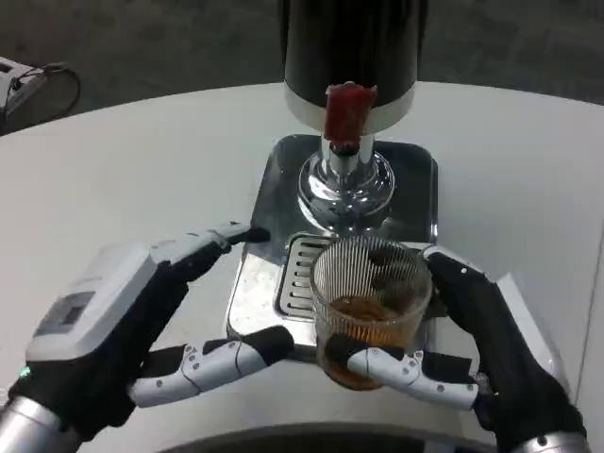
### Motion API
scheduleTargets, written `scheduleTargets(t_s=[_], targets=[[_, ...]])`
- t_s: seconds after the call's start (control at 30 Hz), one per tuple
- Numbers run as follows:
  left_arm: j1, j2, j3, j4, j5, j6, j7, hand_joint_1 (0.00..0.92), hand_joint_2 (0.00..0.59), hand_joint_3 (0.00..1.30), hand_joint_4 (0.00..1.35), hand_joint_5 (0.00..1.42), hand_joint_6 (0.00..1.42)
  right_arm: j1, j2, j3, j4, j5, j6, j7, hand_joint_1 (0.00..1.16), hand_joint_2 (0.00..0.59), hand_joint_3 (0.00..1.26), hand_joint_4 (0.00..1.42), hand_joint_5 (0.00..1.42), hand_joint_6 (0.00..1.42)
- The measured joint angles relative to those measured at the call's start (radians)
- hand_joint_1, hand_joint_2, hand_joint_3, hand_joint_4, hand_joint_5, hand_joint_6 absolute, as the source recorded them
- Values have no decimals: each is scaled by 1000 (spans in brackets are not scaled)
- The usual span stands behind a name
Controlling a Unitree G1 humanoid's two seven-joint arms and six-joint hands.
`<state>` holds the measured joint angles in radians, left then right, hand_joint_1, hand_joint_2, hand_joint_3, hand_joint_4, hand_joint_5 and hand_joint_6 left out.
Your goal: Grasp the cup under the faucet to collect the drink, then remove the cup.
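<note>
A ribbed clear glass cup [370, 300] with amber drink in its bottom is held by my right hand [491, 354], whose fingers wrap its base and right side. The cup hangs over the front edge of the steel drip tray [274, 203], clear of the red faucet lever [346, 113] on the black dispenser [351, 47]. My left hand [123, 340] hovers just left of the cup with fingers spread, holding nothing; one fingertip reaches close to the cup's base.
The slotted grate [297, 274] of the drip tray lies behind the cup. A chrome faucet base [345, 184] stands on the tray. White round table [142, 170] extends left and right; a dark cable [42, 80] lies at the far left edge.
</note>
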<state>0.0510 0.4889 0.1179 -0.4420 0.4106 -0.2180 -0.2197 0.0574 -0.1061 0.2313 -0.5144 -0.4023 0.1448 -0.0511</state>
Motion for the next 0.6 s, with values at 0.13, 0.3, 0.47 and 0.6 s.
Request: scheduleTargets(t_s=[0.13,0.3,0.47,0.6], targets=[[36,-5,-14,-44,39,19,0,0,96,190,88,146,177,3,-23,-30,-19,20,-15,28,796,228,692,781,836,526],[68,-7,-15,-77,72,33,0,0,82,148,52,107,160,17,-51,-64,-40,46,-41,62,796,228,695,781,842,526],[84,-7,-11,-95,72,35,0,0,80,112,14,82,148,29,-67,-79,-44,55,-51,79,796,228,700,791,844,526],[108,-7,-11,-106,78,37,-1,0,70,71,0,46,132,35,-73,-93,-50,61,-65,87,796,228,700,791,844,526]])
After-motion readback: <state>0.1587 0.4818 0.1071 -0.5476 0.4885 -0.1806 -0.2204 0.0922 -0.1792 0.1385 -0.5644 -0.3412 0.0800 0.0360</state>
